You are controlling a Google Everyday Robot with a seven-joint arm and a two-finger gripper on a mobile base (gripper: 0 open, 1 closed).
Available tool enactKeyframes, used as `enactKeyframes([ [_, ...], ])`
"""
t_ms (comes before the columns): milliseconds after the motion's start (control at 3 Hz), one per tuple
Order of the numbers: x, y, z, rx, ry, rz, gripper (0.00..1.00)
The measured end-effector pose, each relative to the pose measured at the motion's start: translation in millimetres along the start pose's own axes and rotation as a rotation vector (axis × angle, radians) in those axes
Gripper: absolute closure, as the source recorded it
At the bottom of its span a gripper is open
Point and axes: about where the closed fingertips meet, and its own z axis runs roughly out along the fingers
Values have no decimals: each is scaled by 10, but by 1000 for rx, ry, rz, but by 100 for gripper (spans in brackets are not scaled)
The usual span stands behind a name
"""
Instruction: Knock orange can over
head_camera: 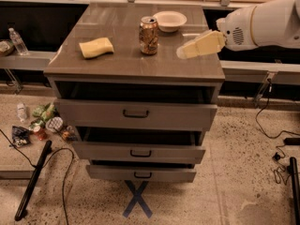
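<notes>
The orange can (148,35) stands upright on the bench (126,64), toward the front middle of its top. A white bowl (169,20) sits just behind it to the right, and a yellow sponge (96,47) lies to its left. The hand (182,53) hovers over the bench's right side, pointing left at the can but apart from it. I cannot tell whether it is open or closed.

orange can (149,35): shiny metal, mottled label. sponge (96,47): matt, porous foam. bowl (169,20): smooth, glossy. cabinet top (122,65): smooth, faint sheen. gripper (183,53), over the top's right side, clear of the can: matt cream plastic.
</notes>
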Motion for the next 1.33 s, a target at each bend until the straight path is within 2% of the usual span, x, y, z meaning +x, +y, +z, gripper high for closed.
enactKeyframes([
  [667,-6,-19,77,15,-9,12,0],
  [1333,5,-296,937,79,-62,44,0],
])
